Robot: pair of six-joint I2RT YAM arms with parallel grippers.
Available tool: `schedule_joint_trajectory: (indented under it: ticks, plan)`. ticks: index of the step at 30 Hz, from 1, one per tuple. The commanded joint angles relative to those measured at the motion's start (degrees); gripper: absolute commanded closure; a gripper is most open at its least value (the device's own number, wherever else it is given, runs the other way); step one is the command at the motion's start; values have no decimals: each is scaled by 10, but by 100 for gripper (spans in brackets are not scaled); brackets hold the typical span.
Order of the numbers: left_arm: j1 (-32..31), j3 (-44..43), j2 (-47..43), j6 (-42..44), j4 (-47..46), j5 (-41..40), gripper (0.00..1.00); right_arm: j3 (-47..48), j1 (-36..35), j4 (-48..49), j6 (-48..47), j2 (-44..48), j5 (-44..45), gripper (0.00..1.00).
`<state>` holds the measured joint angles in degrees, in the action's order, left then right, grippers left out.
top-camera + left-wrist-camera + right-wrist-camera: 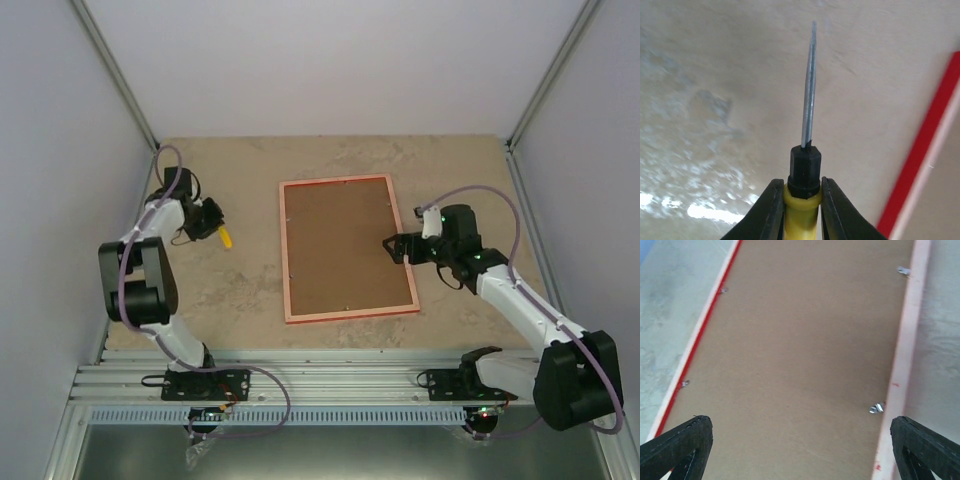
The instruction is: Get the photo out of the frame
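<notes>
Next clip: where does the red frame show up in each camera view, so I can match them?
Top external: the frame lies back-up in the middle of the tabletop.
Left wrist: only a slanted red strip of it at the right edge, right of the screwdriver.
Right wrist: it fills most of the view, pale rim on the right, red edge on the left.
Shared landmark: the mottled tan tabletop beside the frame.
</notes>
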<state>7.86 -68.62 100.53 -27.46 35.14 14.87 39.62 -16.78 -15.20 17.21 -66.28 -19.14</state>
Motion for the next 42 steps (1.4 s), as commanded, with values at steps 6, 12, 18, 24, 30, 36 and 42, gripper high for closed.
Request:
schedule_joint_trajectory:
  ticks: [6, 12, 18, 24, 30, 36, 42]
  plan:
    - [-72, 114, -144, -158, -158, 123, 100, 25, -85, 83, 42, 15, 4, 2]
    - [-145, 178, -217, -285, -274, 130, 100, 35, -158, 137, 61, 14, 48, 2]
    - [-207, 185, -256, -337, -308, 107, 100, 47, -227, 193, 61, 5, 88, 3]
    - [-265, 239, -297, -428, -397, 82, 100, 63, -277, 236, 47, -21, 128, 4]
    - [-304, 254, -312, -471, -429, 61, 100, 94, -311, 255, 27, -67, 142, 9]
    - [-334, 260, -318, -494, -445, 44, 100, 119, -330, 269, 7, -109, 149, 18]
    - [-346, 265, -318, -515, -458, 43, 100, 130, -336, 281, -1, -137, 166, 32]
